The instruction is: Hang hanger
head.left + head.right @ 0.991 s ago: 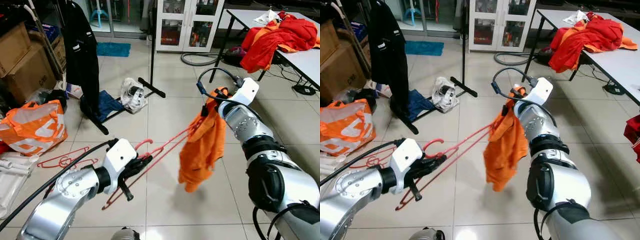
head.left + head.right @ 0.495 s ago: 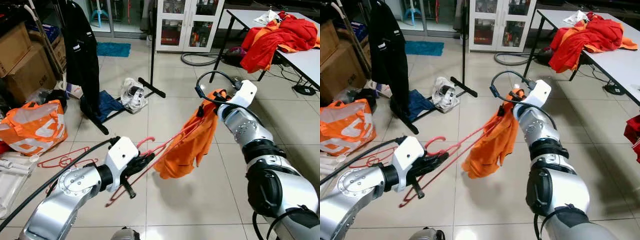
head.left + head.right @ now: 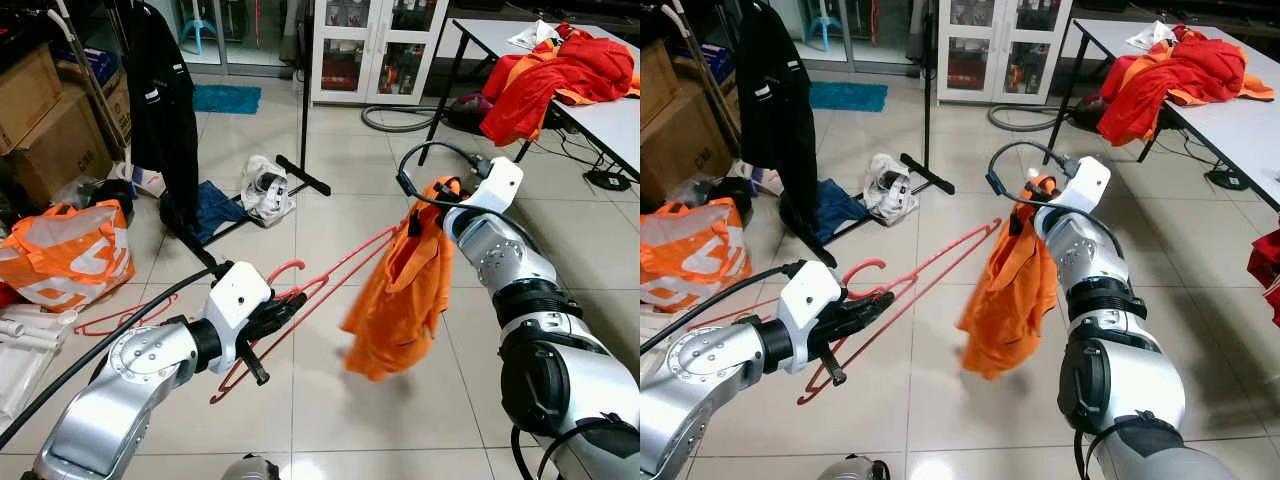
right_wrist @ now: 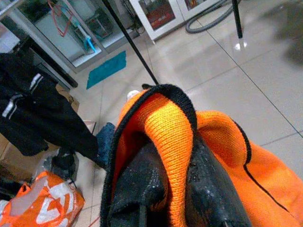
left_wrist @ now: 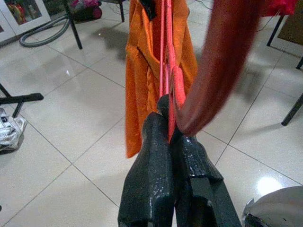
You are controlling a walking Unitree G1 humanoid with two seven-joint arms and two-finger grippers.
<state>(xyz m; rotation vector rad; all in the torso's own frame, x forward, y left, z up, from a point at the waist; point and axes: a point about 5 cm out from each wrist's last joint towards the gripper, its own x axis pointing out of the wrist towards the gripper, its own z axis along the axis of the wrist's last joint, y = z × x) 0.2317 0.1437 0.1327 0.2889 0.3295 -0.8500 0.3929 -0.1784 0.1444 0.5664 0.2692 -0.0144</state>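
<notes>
My left gripper (image 3: 283, 308) is low on the left, shut on a red wire hanger (image 3: 335, 272) just below its hook; the left wrist view shows the black fingers (image 5: 156, 142) pinching the wire. The hanger slants up and to the right toward an orange garment (image 3: 400, 300) with black trim. That garment dangles above the floor from my right gripper (image 3: 432, 193), which is shut on its collar (image 4: 165, 118). The hanger's far tip (image 3: 994, 223) lies just left of the collar; whether it touches the cloth I cannot tell.
A black clothes rack (image 3: 303, 120) with a dark garment (image 3: 165, 110) stands at the back left. On the floor around it lie an orange bag (image 3: 70, 250), spare red hangers (image 3: 125, 320), a plastic bag (image 3: 265, 190) and cardboard boxes (image 3: 40, 120). A white table (image 3: 610, 115) with red clothes is at the right.
The orange garment swung left along the hanger, then back to hang under my right gripper. The hanger's far end rose and now sits beside the collar instead of in the cloth.
</notes>
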